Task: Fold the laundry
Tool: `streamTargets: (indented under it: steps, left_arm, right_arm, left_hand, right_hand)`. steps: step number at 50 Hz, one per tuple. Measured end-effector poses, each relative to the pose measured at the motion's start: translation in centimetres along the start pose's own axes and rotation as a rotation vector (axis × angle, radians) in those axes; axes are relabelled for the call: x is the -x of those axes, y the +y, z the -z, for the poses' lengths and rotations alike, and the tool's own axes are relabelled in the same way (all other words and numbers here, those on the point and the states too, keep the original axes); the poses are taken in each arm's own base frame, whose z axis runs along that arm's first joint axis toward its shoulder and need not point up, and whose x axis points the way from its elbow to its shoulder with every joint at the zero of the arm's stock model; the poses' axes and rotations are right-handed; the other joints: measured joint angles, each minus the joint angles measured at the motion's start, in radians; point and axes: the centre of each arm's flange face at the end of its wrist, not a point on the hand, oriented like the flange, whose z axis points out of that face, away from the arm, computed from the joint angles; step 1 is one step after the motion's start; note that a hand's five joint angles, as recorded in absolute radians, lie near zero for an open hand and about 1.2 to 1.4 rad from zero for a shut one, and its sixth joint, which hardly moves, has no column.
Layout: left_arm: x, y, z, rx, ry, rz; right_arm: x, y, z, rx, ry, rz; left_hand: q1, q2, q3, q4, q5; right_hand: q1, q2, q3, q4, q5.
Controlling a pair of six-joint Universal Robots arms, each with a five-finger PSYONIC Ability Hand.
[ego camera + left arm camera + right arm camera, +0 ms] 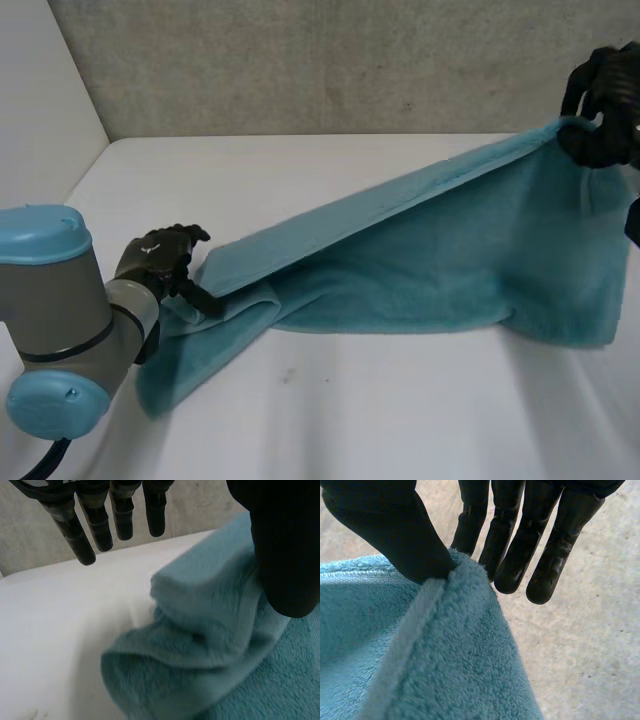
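Table (400, 420): towel (430, 270) stretched, long axis 8 to 2 o'clock in head view, 2 o'clock end raised. R hand (605, 100) pinches that raised corner, thumb vs fingers. L hand (160, 258) at bunched 8 o'clock end, fingers straight and off cloth, thumb on it.

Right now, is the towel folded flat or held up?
Held up: the right robot hand pinches a corner of the towel above the table; the rest drapes, loosely doubled, down to the left robot hand.

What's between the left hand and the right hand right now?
Head view: the teal towel, stretched from the left hand up to the raised right hand, which pinches its corner.
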Motion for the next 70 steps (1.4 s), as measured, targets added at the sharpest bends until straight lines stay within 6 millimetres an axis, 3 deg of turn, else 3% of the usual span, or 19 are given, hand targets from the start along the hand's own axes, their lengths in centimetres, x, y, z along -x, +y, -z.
streamTargets:
  steps: [6, 9, 10, 12, 14, 15, 18, 31, 32, 33, 36, 39, 53, 65, 69, 70]
  left_arm:
    - [0.0, 0.5, -0.2, 0.014, 0.0, -0.014]
    - [0.0, 0.5, -0.2, 0.014, 0.0, -0.025]
    - [0.0, 0.5, -0.3, 0.013, 0.0, -0.029]
    - [0.0, 0.5, -0.3, 0.007, -0.001, -0.041]
    - [0.0, 0.4, -0.4, 0.004, -0.001, -0.044]
    - [0.1, 0.3, -0.5, -0.016, -0.004, -0.056]
    - [0.4, -0.3, -1.0, -0.068, -0.013, -0.082]
    - [3.1, -1.7, -2.6, -0.143, -0.073, -0.218]
    - [3.2, -1.5, -2.6, -0.134, -0.065, -0.231]
    - [3.3, -1.4, -2.6, -0.129, -0.059, -0.235]
    - [3.1, -0.9, -2.4, -0.11, -0.03, -0.245]
    - [2.7, -0.7, -2.0, -0.099, -0.001, -0.246]
    - [1.0, 0.7, -2.2, -0.067, 0.108, -0.242]
    - [0.3, 1.8, -3.6, -0.044, 0.132, -0.238]
    - [0.2, 2.0, -4.1, -0.042, 0.134, -0.234]
    - [0.2, 2.0, -4.4, -0.041, 0.135, -0.232]
  right_arm:
    - [-1.2, -0.7, -0.1, -0.027, 0.042, 0.002]
    - [-1.7, -0.7, -0.2, -0.03, 0.06, 0.008]
    - [-1.9, -0.7, -0.3, -0.031, 0.066, 0.009]
    - [-2.4, -0.7, -0.5, -0.032, 0.078, 0.014]
    - [-2.5, -0.7, -0.5, -0.031, 0.082, 0.015]
    - [-2.8, -0.6, -0.7, -0.028, 0.089, 0.018]
    - [-3.2, -0.3, -0.9, -0.014, 0.094, 0.022]
    - [-3.1, 1.8, -1.8, 0.119, 0.043, 0.062]
    - [-3.1, 1.9, -1.8, 0.127, 0.039, 0.068]
    - [-3.0, 1.9, -1.8, 0.13, 0.038, 0.071]
    - [-3.1, 2.0, -1.8, 0.139, 0.038, 0.077]
    - [-3.1, 2.4, -1.8, 0.151, 0.039, 0.079]
    - [-3.0, 5.6, -2.2, 0.245, 0.028, 0.062]
    - [-3.0, 6.5, -2.3, 0.268, 0.026, 0.061]
    - [-3.0, 6.6, -2.3, 0.272, 0.026, 0.068]
    - [-3.0, 6.6, -2.3, 0.272, 0.026, 0.071]
  left_hand:
    - [0.006, 0.019, 0.008, 0.012, 0.018]
    - [0.142, 0.143, 0.132, 0.137, 0.139]
    - [0.201, 0.198, 0.197, 0.192, 0.192]
    - [0.556, 0.497, 0.494, 0.501, 0.494]
    - [0.556, 0.497, 0.494, 0.501, 0.494]
    - [0.818, 0.754, 0.749, 0.757, 0.749]
    - [0.878, 0.918, 0.91, 0.916, 0.861]
    - [0.878, 0.921, 0.913, 0.917, 0.861]
    - [0.57, 0.603, 0.604, 0.62, 0.611]
    - [0.4, 0.465, 0.468, 0.466, 0.463]
    - [0.249, 0.285, 0.287, 0.285, 0.276]
    - [0.227, 0.239, 0.244, 0.236, 0.227]
    - [0.227, 0.231, 0.241, 0.228, 0.219]
    - [0.231, 0.235, 0.244, 0.232, 0.225]
    - [0.324, 0.319, 0.319, 0.325, 0.32]
    - [0.447, 0.429, 0.427, 0.433, 0.426]
  right_hand:
    - [0.0, 0.0, 0.0, 0.0, 0.0]
    - [0.0, 0.0, 0.0, 0.0, 0.0]
    - [0.0, 0.0, 0.0, 0.0, 0.0]
    - [0.0, 0.0, 0.0, 0.0, 0.0]
    - [0.0, 0.0, 0.0, 0.0, 0.0]
    - [0.0, 0.0, 0.0, 0.0, 0.0]
    - [0.0, 0.0, 0.0, 0.0, 0.0]
    - [0.0, 0.0, 0.0, 0.0, 0.003]
    - [0.0, 0.0, 0.0, 0.0, 0.003]
    - [0.0, 0.0, 0.0, 0.0, 0.003]
    - [0.0, 0.0, 0.0, 0.0, 0.005]
    - [0.0, 0.0, 0.0, 0.0, 0.005]
    - [0.0, 0.0, 0.0, 0.0, 0.005]
    - [0.0, 0.0, 0.0, 0.0, 0.007]
    - [0.0, 0.0, 0.0, 0.0, 0.007]
    - [0.0, 0.0, 0.0, 0.0, 0.007]
